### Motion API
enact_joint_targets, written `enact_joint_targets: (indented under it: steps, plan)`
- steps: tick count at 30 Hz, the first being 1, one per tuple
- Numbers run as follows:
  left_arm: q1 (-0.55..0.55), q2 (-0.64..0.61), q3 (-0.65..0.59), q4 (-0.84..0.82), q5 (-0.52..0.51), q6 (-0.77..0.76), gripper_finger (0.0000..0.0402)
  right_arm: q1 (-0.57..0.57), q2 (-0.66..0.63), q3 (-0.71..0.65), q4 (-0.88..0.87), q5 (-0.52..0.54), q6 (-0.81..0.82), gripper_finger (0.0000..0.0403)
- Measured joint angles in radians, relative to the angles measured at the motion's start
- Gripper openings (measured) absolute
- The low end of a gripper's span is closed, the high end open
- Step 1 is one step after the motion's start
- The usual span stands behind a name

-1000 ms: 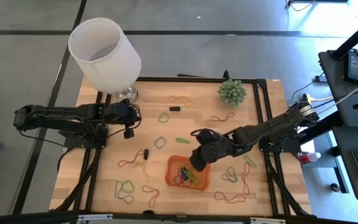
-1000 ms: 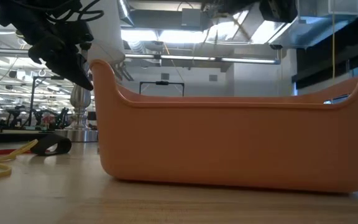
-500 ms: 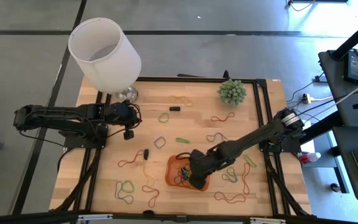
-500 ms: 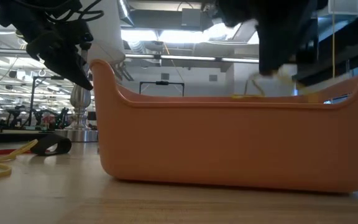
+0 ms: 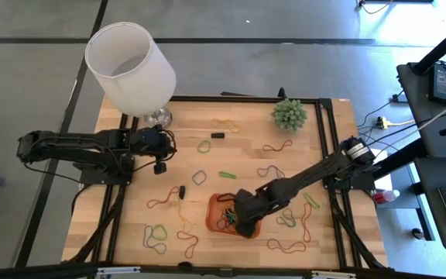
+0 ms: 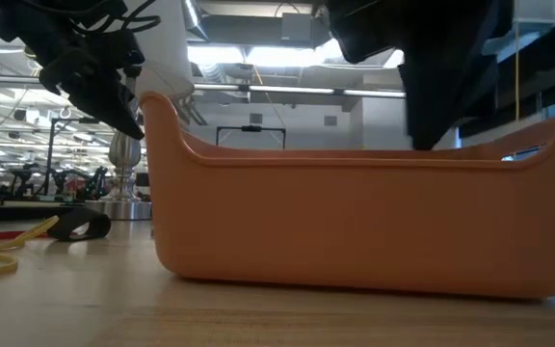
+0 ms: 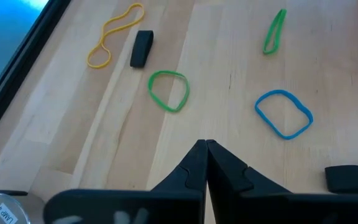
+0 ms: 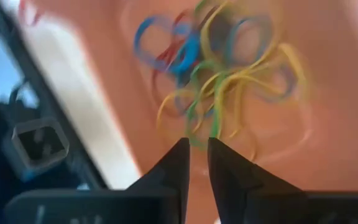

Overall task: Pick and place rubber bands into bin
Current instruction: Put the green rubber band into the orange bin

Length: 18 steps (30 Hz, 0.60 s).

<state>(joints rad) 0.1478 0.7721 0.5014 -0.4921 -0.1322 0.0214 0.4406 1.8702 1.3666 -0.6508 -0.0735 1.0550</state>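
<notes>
Right gripper (image 5: 243, 225) over bin (image 5: 215, 204) at about rim height, fingertips hidden from above, a slim gap between them in wrist view | banded heap (image 8: 229, 74) blurred | left gripper (image 5: 161, 164) pressed together, near lampshade (image 5: 130, 66) | loose rubber bands (image 5: 200, 177) scattered on wooden table (image 5: 130, 194) (bin near front edge) | industrial hall behind, brightly lit.
</notes>
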Motion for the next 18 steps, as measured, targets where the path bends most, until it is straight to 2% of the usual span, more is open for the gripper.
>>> enact_joint_targets:
  steps: [4, 11, 18]
  plan:
    - [0.000, 0.000, 0.000, 0.000, 0.000, 0.000, 0.0003, 0.002, 0.000, 0.000, -0.003, -0.080, -0.038, 0.0068]
    - [0.000, 0.000, 0.000, 0.000, 0.000, -0.008, 0.0003, 0.001, -0.025, 0.000, -0.027, -0.075, 0.016, 0.0068]
    - [-0.003, 0.000, 0.000, 0.003, 0.081, -0.017, 0.0003, 0.018, -0.123, 0.000, -0.065, 0.035, -0.029, 0.0050]
